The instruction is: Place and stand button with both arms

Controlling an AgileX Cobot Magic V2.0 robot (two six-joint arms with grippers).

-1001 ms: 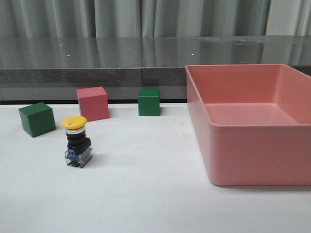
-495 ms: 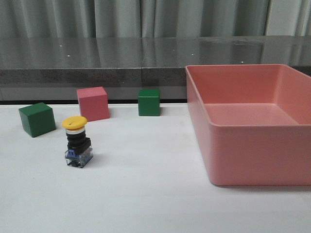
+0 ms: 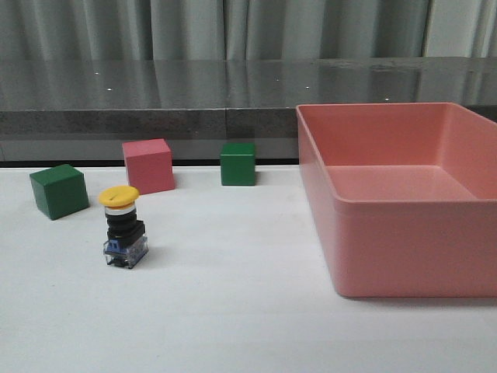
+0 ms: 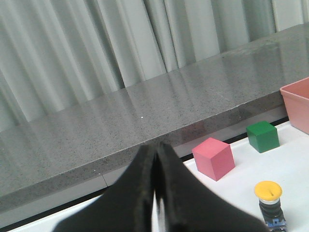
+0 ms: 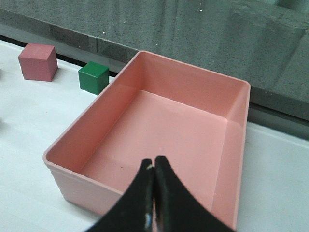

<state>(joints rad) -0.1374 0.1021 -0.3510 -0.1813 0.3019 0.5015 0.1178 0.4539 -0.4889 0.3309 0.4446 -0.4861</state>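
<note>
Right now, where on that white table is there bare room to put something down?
The widest bare patch lies between the button and the pink bin, running to the near edge. The bin's floor is bare too. It is crowded at the back left: two green cubes and the pink cube.

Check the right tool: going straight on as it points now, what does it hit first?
Likely the floor of the pink bin: the right tool, shut and empty, aims into it from above. Depth is unclear.

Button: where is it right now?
In the front view the button stands upright on the table's left side, just in front of the pink cube and far left of the bin.
</note>
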